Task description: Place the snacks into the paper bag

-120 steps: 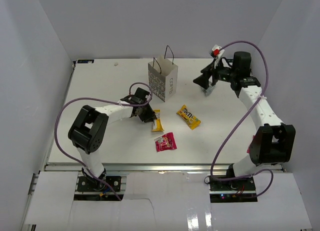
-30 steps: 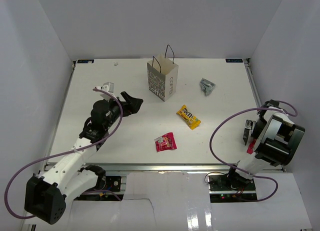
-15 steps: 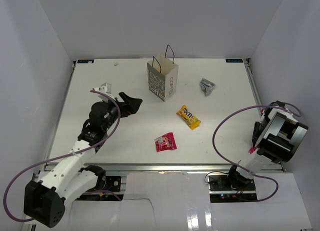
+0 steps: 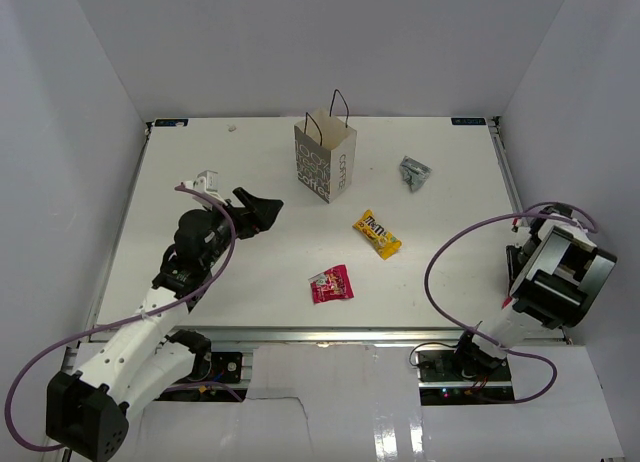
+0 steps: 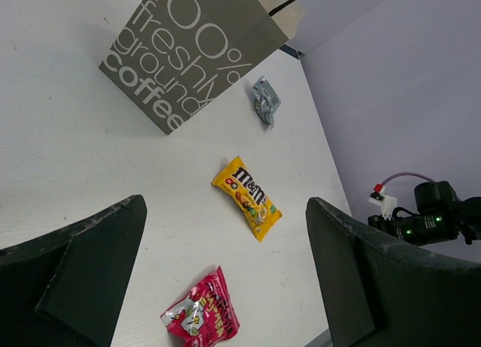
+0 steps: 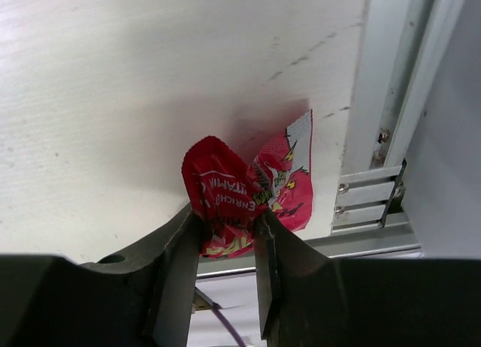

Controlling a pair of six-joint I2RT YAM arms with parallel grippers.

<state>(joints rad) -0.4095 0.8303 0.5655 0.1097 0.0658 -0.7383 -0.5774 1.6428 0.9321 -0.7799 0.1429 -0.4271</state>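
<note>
Three packets lie loose on the white table (image 4: 200, 162) in the top view: a silver foil packet (image 4: 413, 172) right of centre toward the top, a yellow M&M's packet (image 4: 377, 232) at centre, and a red-pink packet (image 4: 331, 283) below it. The paper bag (image 4: 325, 162) stands upright at upper centre, apart from all three. Left of it hangs the left gripper (image 4: 262, 210), its fingers (image 5: 90, 272) spread wide with nothing between. At the right edge, the right gripper (image 6: 229, 225) is clamped on a crumpled red packet (image 6: 248, 185) beside the table's metal rail (image 6: 383, 137).
</note>
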